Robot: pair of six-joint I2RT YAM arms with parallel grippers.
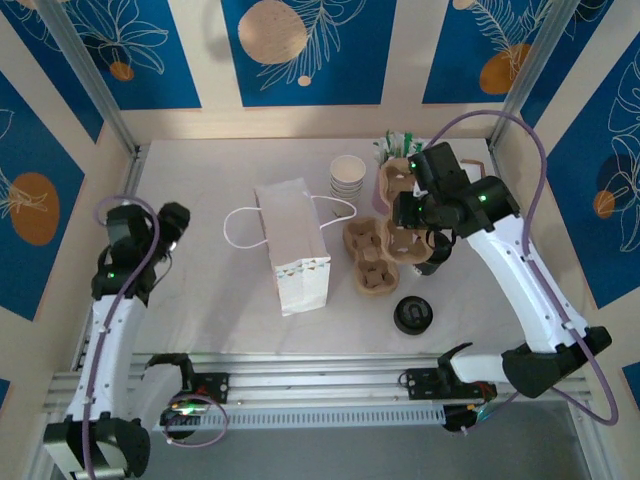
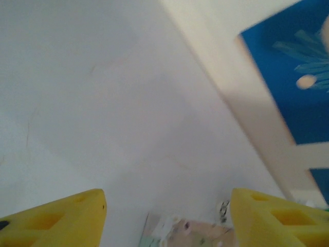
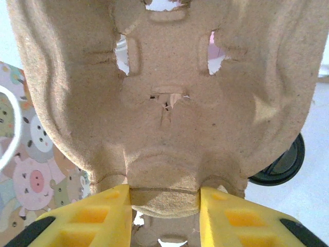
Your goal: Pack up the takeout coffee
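Note:
The takeout coffee is hidden or out of view. A brown pulp cup carrier (image 1: 372, 255) (image 3: 169, 92) lies right of the white paper bag (image 1: 290, 250), which stands upright mid-table. My right gripper (image 1: 410, 222) (image 3: 164, 206) is shut on the carrier's near edge, with the yellow fingers (image 3: 97, 216) pressing a tab from both sides. My left gripper (image 1: 172, 222) (image 2: 167, 221) hangs open over bare table at the far left, with nothing between its fingers (image 2: 67, 216).
A stack of lidless cream cups (image 1: 348, 175) stands behind the bag, and a second carrier (image 1: 393, 180) is beside it. A black lid lies near the front right. The bag's pig-patterned side (image 3: 31, 175) shows left of the carrier.

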